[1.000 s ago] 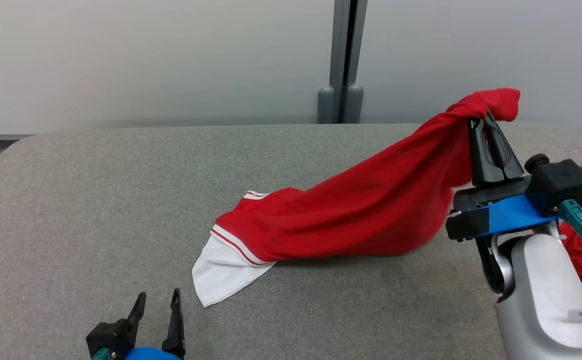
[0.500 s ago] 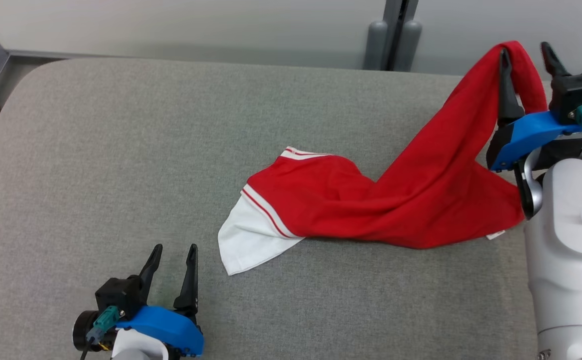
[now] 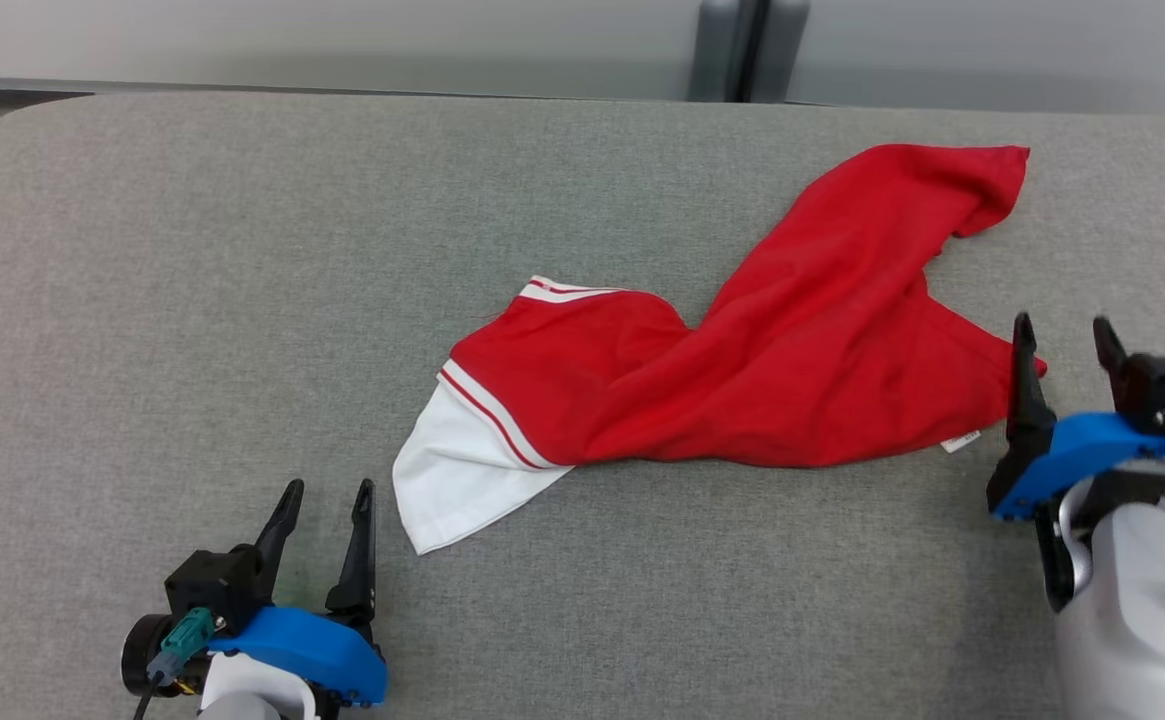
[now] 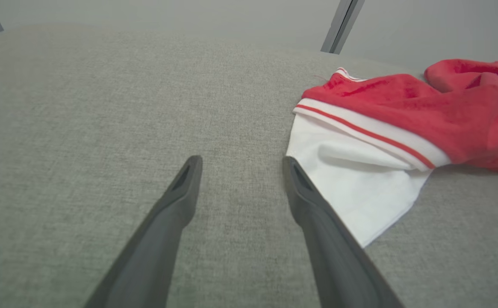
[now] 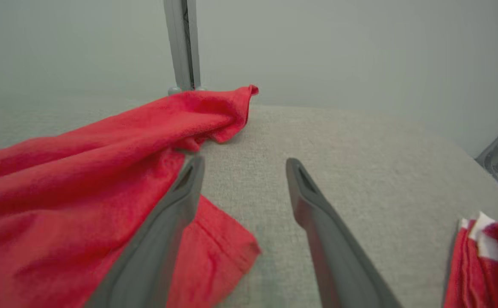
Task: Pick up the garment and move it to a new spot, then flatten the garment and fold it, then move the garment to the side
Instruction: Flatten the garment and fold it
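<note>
Head view: the garment [image 3: 742, 370] lies crumpled across the middle of the grey table [image 3: 192, 250], red end far right, white hem near left. It's loose on the surface, so the move looks done and flattening comes next. The left gripper [image 3: 330, 487] waits near left, fingers spread, empty. The right gripper [image 3: 1062, 322] is spread too, by the red corner.

Left wrist view: the white hem [image 4: 360, 179] sits just right of the parted fingers, handy for a corner pinch.

Right wrist view: the jaws are wide and hold nothing, with red cloth [image 5: 82, 171] under one finger; I can't tell if they touch. Another red bundle [image 5: 484, 256] lies farther right. Containers? The garment sits in nothing, straight on the table.
</note>
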Robot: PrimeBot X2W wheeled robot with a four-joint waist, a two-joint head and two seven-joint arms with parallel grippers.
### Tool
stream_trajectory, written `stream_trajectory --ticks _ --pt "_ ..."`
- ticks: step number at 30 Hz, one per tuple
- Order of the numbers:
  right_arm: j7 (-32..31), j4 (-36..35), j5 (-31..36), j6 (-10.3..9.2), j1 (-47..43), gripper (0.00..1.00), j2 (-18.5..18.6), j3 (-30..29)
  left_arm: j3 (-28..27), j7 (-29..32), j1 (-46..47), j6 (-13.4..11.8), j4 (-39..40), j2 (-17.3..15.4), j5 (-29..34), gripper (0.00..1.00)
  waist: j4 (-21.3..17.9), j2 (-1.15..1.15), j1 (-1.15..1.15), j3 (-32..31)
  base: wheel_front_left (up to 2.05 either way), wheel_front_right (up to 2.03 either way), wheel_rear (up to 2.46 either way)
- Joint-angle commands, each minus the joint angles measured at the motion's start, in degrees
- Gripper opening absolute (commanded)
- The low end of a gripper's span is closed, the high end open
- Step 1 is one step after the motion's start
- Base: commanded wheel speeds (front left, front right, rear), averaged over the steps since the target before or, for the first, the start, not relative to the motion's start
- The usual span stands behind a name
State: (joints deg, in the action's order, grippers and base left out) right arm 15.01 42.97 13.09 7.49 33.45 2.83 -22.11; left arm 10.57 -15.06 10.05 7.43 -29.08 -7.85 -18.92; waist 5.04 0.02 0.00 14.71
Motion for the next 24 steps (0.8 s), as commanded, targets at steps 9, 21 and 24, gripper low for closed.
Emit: stream_trajectory --ticks 9,21,24 --pt "0.2 2.9 -7.5 0.01 -5.6 1.0 0.2 2.7 1.1 -0.1 0.6 0.1 1.0 -1.2 -0.1 1.0 -1.3 -0.02 0.0 1.2 0.0 0.0 0.0" --pt "0.1 7.2 -9.3 0.01 -2.3 0.0 0.1 2.2 2.0 -0.1 1.8 0.1 1.4 -3.2 -1.0 1.0 0.3 -0.02 0.0 2.7 0.0 0.0 0.0" --pt "0.1 5.4 -10.6 0.01 -3.0 0.0 0.2 2.0 1.7 -0.1 1.0 0.1 1.0 -3.3 -1.0 1.0 0.0 -0.02 0.0 2.0 0.0 0.0 0.0"
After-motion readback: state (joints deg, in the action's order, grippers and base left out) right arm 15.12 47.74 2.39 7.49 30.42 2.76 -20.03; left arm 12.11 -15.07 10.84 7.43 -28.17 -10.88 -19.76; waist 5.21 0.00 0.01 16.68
